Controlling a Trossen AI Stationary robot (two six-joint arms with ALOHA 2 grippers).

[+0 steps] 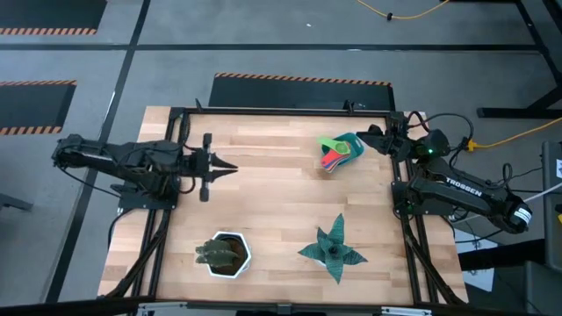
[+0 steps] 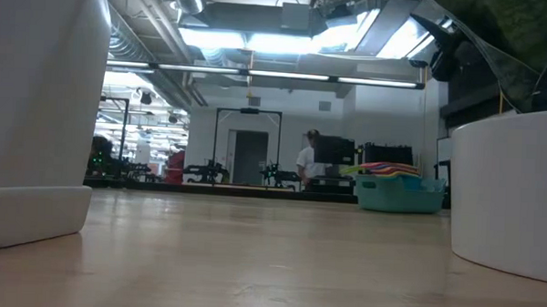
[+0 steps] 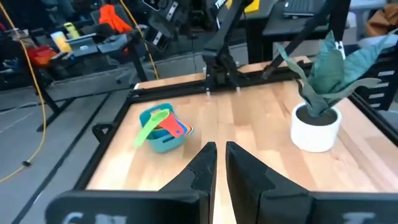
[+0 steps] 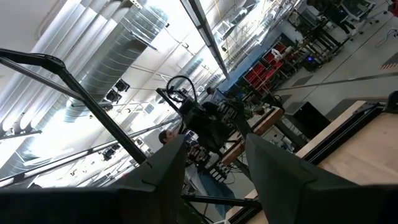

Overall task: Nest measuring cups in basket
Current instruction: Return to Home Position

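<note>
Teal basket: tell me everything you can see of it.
The small teal plastic basket is a rounded-rectangular bin with low walls and looks intact. It stands upright on the wooden table, on the right arm's side. It holds a nested stack of coloured plastic measuring cups, whose handles stick out over its rim.

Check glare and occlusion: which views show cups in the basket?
High view: even light, measuring cups in basket. Left wrist view: same, beyond left gripper. Low view: bright ceiling lights, white pot crowding, basket distant. Right wrist view: right gripper faces ceiling glare, no basket.
</note>
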